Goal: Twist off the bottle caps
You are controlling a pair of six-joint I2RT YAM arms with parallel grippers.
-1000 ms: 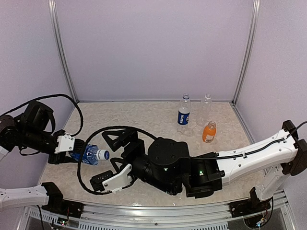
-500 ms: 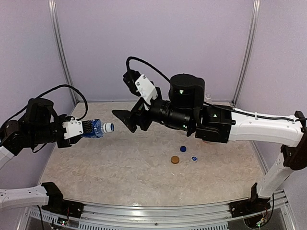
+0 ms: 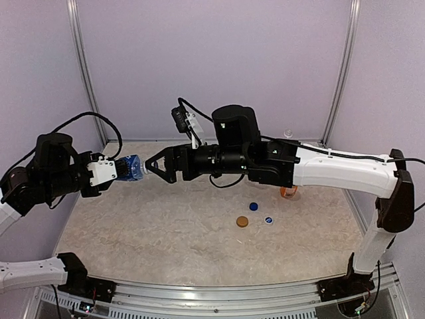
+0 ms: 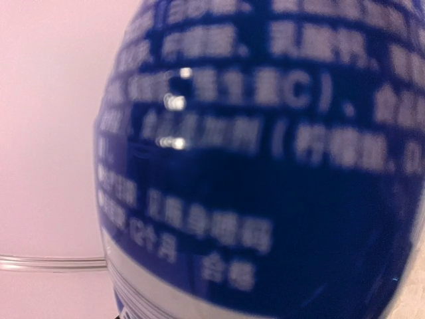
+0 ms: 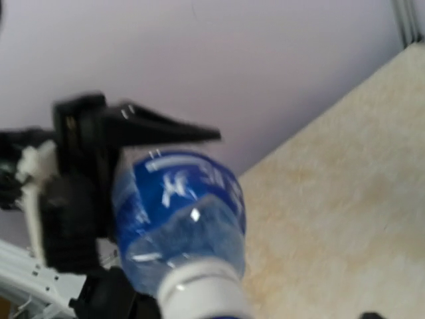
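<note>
My left gripper is shut on a clear bottle with a dark blue label, holding it level above the table's left side, neck pointing right. That label fills the left wrist view. My right gripper stands open at the bottle's mouth end, its jaws either side of the cap, which they hide from above. In the right wrist view the bottle points at the camera. Its white neck ring sits low and the cap is cut off at the bottom edge. The left gripper's black fingers clamp the body.
Three loose caps lie right of centre: a blue one, an orange-brown one and a white-rimmed blue one. The orange bottle and a clear bottle's top show behind my right forearm. Walls enclose the table.
The left arm raised the bottle a little. The right arm moved back from the front and turned its gripper, and its open jaws closed in on the cap end.
</note>
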